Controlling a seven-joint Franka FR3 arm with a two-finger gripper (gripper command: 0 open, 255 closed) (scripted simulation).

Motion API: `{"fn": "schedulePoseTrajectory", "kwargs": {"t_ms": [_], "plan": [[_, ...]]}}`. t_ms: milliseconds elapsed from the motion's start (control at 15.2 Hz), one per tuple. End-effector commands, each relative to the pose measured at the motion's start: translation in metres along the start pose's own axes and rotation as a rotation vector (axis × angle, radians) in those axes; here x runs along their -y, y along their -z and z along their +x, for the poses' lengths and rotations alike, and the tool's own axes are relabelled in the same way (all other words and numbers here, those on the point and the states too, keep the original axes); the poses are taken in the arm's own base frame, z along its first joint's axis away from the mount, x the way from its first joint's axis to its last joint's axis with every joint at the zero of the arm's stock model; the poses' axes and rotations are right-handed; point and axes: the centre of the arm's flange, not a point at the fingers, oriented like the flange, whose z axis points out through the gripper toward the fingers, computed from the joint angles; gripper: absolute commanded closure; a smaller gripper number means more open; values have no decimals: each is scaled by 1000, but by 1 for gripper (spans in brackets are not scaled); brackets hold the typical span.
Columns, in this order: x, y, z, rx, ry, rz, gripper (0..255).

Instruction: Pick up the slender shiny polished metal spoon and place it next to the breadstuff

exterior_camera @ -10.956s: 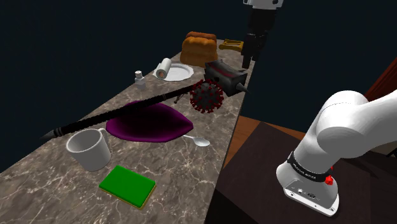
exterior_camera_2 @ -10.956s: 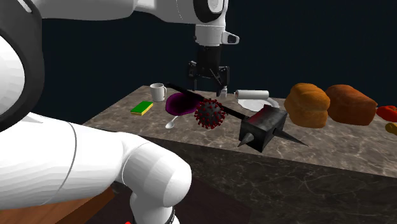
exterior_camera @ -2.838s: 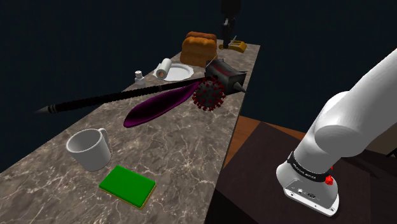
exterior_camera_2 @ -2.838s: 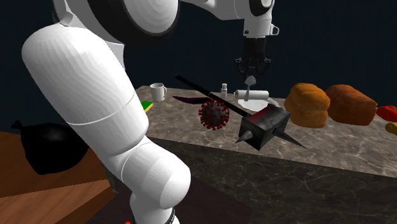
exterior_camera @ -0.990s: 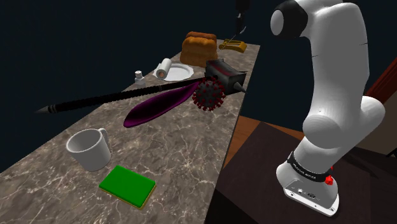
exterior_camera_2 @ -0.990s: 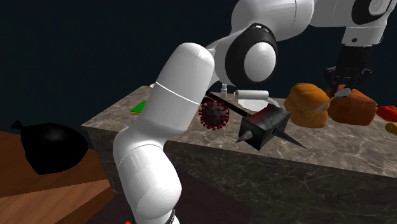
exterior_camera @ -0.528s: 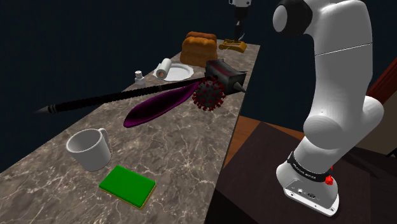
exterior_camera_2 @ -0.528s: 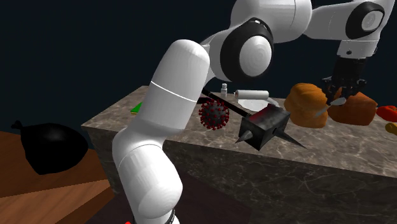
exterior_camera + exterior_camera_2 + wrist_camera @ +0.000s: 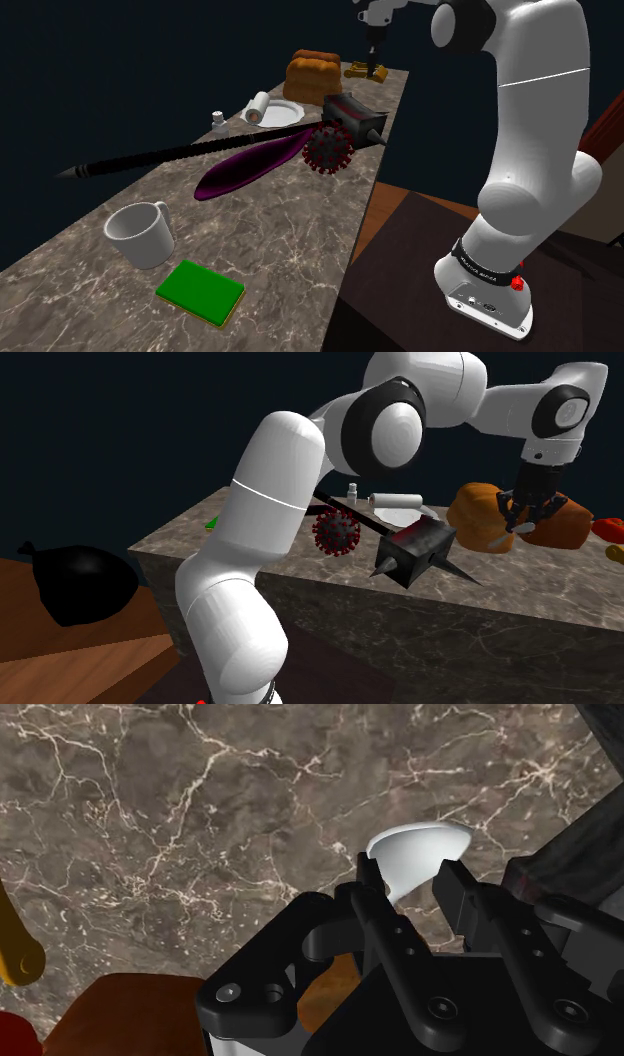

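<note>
Pincer [image 9: 412, 892] parted around the spoon [image 9: 418, 852], second exterior view's right; I judge it light, stiff, slippery, best held mid-handle.

Veined marble counter [image 9: 300, 245] — dark backdrop [image 9: 120, 60], wooden floor [image 9: 90, 662].

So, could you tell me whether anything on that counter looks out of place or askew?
Yes: the long black rod juts past the edge of the counter at the shoulder view's left, the purple dish beside it is tipped on edge, and a spiky red ball sits beside them.
</note>
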Motion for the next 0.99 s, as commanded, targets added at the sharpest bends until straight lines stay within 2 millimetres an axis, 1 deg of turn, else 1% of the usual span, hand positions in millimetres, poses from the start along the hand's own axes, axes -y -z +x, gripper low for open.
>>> {"fn": "schedulePoseTrajectory", "kwargs": {"t_ms": [0, 924], "plan": [[0, -11, 1, 0, 0, -1, 255], [2, -85, 3, 0, 0, -1, 255]]}}
